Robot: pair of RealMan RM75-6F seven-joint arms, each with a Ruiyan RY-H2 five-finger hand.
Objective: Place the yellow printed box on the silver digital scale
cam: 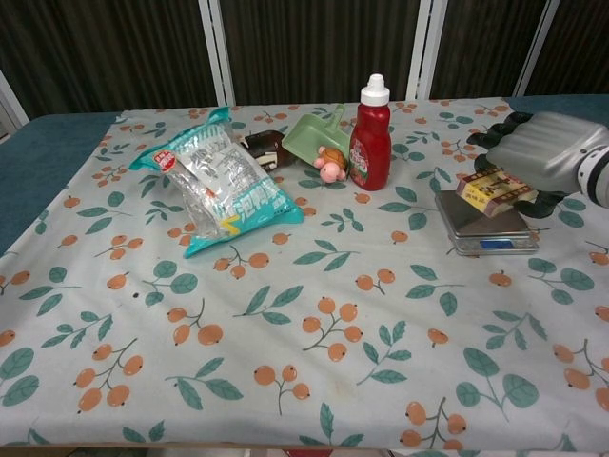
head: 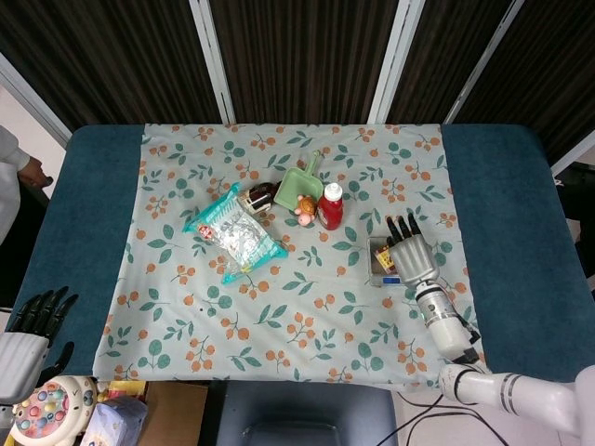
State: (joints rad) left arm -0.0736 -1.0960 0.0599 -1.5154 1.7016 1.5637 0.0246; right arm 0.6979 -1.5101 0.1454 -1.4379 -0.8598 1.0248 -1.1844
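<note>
While the right hand [cam: 540, 152] grips it, the yellow box [cam: 495, 191] hangs lengthwise left-right above the scale [cam: 481, 231].

My table [head: 88, 200], blue-topped, carries a leaf-and-berry tablecloth [head: 297, 307], and on that cloth lie a teal snack bag [head: 234, 235], a green scoop [head: 297, 187], a red sauce bottle [head: 330, 206] and the silver digital scale [cam: 481, 228].

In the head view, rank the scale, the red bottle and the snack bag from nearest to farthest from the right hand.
From the right hand, which holds the yellow box:
1. Scale: directly under the hand, partly covered by it.
2. Red bottle: up and to the left, by the green scoop.
3. Snack bag: farthest, well to the left on the cloth.
</note>
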